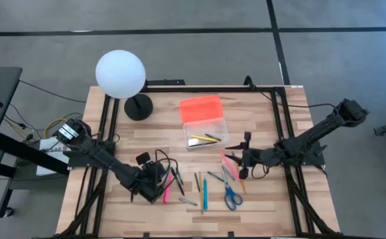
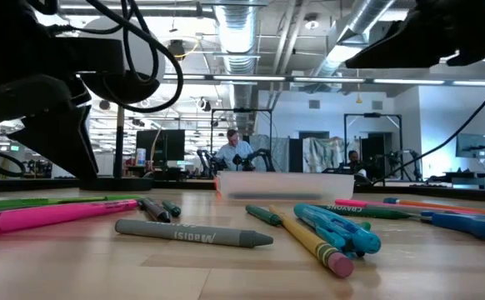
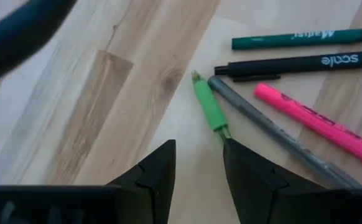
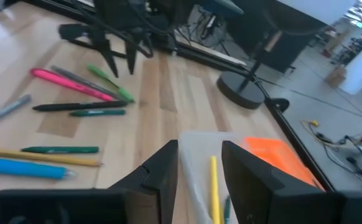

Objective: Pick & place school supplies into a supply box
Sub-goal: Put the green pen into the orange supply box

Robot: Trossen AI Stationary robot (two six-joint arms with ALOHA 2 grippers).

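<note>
high view: supply box (image 1: 205, 132) lies open mid-table beside its orange lid (image 1: 200, 108), holding a few pens. most school supplies (image 1: 203, 187) remain on the table. left gripper (image 1: 154, 188) spread over them; right gripper (image 1: 245, 157) spread, empty, near the box.

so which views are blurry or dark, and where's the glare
Low view: the pink highlighter and grey crayon up close are soft, and the arms are dark silhouettes against bright ceiling lights. Right wrist view: blurred throughout, supply box included. Left wrist view: crisp on the green pen. High view: the white globe lamp looks washed out.
</note>
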